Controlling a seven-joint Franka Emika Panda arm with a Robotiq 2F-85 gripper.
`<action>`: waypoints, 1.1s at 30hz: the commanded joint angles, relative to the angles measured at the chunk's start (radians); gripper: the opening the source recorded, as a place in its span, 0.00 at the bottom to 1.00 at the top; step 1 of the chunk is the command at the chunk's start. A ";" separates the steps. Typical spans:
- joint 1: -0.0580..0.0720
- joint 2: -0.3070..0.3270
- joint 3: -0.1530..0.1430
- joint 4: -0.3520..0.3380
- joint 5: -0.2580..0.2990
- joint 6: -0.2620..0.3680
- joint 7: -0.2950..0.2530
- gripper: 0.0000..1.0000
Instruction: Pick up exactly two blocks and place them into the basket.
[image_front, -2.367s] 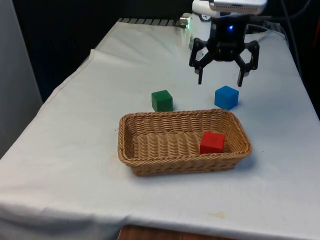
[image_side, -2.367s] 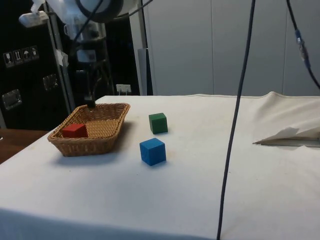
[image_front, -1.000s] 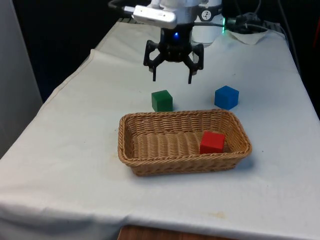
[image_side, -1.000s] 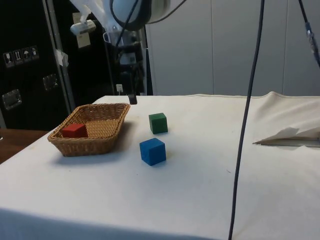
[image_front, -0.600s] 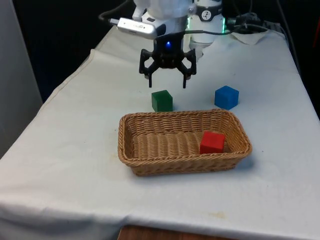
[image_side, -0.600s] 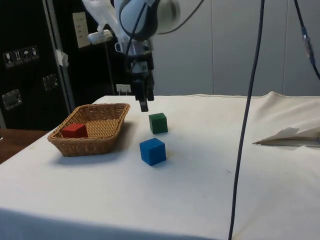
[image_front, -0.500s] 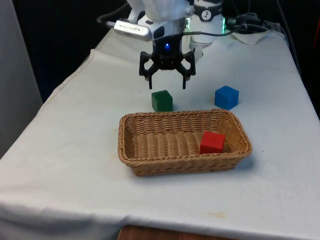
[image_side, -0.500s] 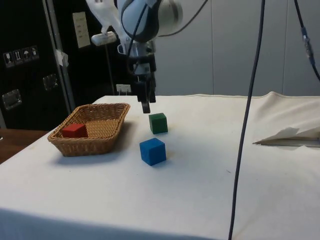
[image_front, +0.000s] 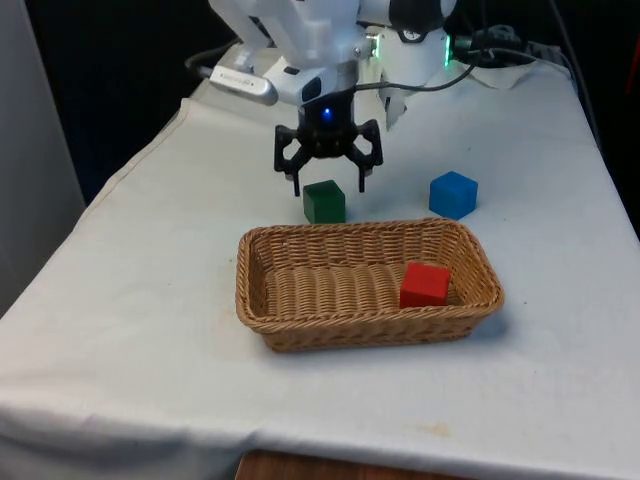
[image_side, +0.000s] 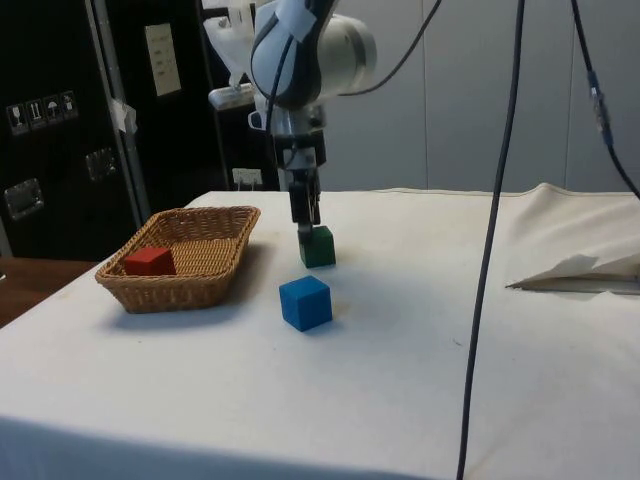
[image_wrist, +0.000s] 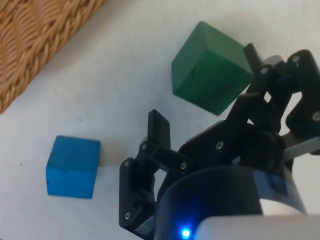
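A green block (image_front: 324, 202) stands on the cloth just behind the wicker basket (image_front: 262, 300). My gripper (image_front: 328, 187) hangs open right over it, one fingertip on each side at about the height of the block's top. The side view has the gripper (image_side: 307, 228) just above the green block (image_side: 318, 248). In the wrist view the green block (image_wrist: 210, 75) lies between the spread fingers (image_wrist: 159, 128). A red block (image_front: 425, 284) lies inside the basket, at the front view's right end. A blue block (image_front: 452, 194) sits on the cloth to the green one's right in the front view.
In the side view the blue block (image_side: 305, 303) stands nearer that camera than the green one, with the basket (image_side: 210, 268) and its red block (image_side: 148, 261) beside them. A dark cable (image_side: 490, 230) hangs down close to the side camera. The cloth is rumpled at the far edge (image_side: 580, 268).
My gripper has swung from above the basket to the front view's left and come down over the green block, staying open. No block has moved.
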 joint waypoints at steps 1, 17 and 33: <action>-0.009 0.003 0.011 -0.002 0.015 0.017 -0.024 1.00; -0.005 0.032 0.006 -0.003 0.035 0.033 -0.081 1.00; -0.001 0.031 0.001 -0.004 0.031 0.031 -0.077 0.00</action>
